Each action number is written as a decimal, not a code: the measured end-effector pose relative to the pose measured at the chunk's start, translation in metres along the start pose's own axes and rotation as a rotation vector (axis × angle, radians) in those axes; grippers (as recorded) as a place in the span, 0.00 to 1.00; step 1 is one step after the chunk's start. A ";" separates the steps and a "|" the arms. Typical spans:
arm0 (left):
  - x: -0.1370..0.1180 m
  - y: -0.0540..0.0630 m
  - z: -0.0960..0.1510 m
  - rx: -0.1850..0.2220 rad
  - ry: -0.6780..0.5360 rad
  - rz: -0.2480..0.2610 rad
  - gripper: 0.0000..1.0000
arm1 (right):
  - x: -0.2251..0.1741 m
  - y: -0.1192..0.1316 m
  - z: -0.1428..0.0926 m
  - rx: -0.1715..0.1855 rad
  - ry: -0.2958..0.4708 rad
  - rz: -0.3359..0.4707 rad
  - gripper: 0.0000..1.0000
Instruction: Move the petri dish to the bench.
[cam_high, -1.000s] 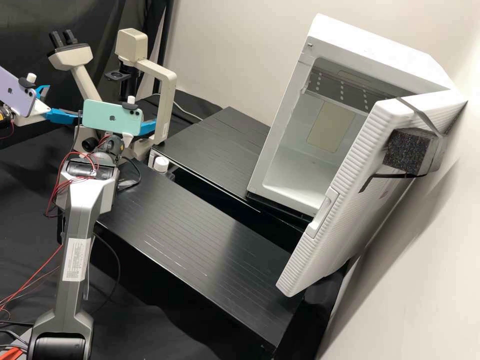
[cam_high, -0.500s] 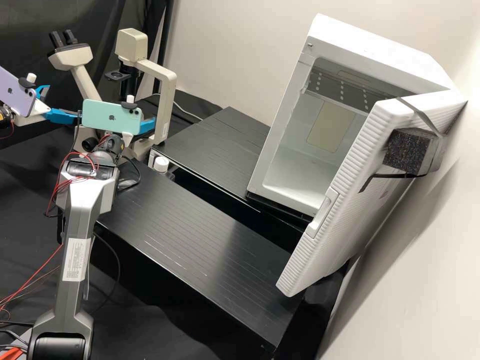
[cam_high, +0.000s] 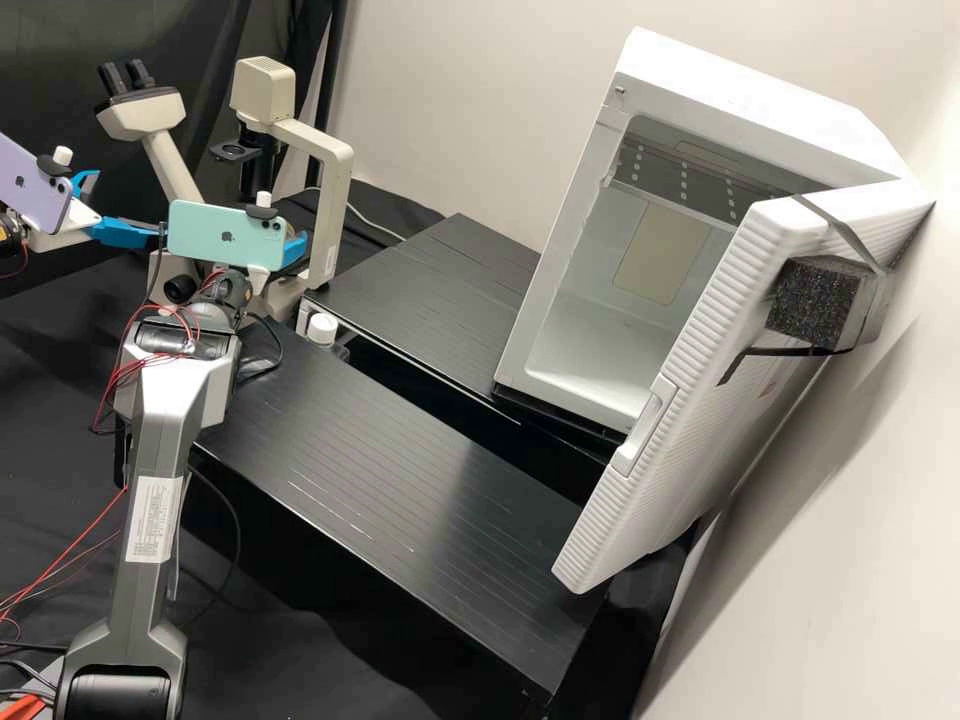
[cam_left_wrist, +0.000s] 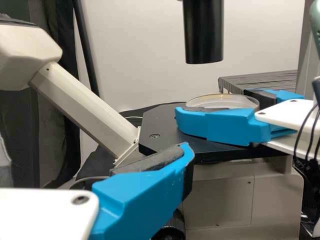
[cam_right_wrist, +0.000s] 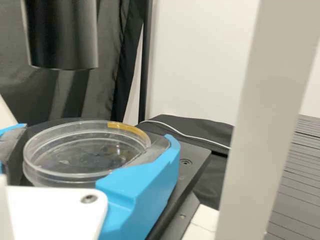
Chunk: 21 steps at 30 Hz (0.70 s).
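My right gripper (cam_high: 293, 254) is clamped on the petri dish (cam_right_wrist: 87, 150), one finger on either side, and I hold the clear dish about level, an amber strip along part of its rim. It sits over the microscope's black stage (cam_right_wrist: 192, 162); whether its base touches the plate I cannot tell. In my right wrist view a corner of that stage, with a small screw near it, lies just beyond the tip of one finger. A green phone (cam_high: 222, 236) is mounted above my right wrist. My left gripper (cam_high: 125, 205) is held spread, with nothing between its fingers, near the stage's edge and apart from the dish; a purple phone (cam_high: 35, 187) rides on that arm. The black tube (cam_left_wrist: 203, 32) hangs above the stage, and the cream microscope (cam_high: 325, 150) has its eyepieces (cam_high: 128, 76) on the side away from its upright. Beside it runs the near black ribbed platform (cam_high: 390, 490), and past a dark gap is the far ribbed platform (cam_high: 420, 290), a white-capped piece (cam_high: 322, 328) by its corner nearest the microscope. The white cabinet (cam_high: 740, 80) stands at the far platform's right end in the high view, its door (cam_high: 690, 400) wide open, the door's lower corner over the near platform's right end, and behind is the pale wall (cam_high: 480, 80).
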 end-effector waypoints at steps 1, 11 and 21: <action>0.000 0.000 0.000 0.000 0.000 0.000 1.00 | 0.000 0.001 0.001 -0.002 -0.001 0.001 0.00; 0.000 0.000 0.000 0.000 0.000 0.000 1.00 | 0.000 0.001 0.001 -0.002 -0.001 0.001 0.00; 0.000 0.000 0.000 0.000 0.000 0.000 1.00 | -0.007 0.003 0.005 0.014 -0.011 -0.010 0.00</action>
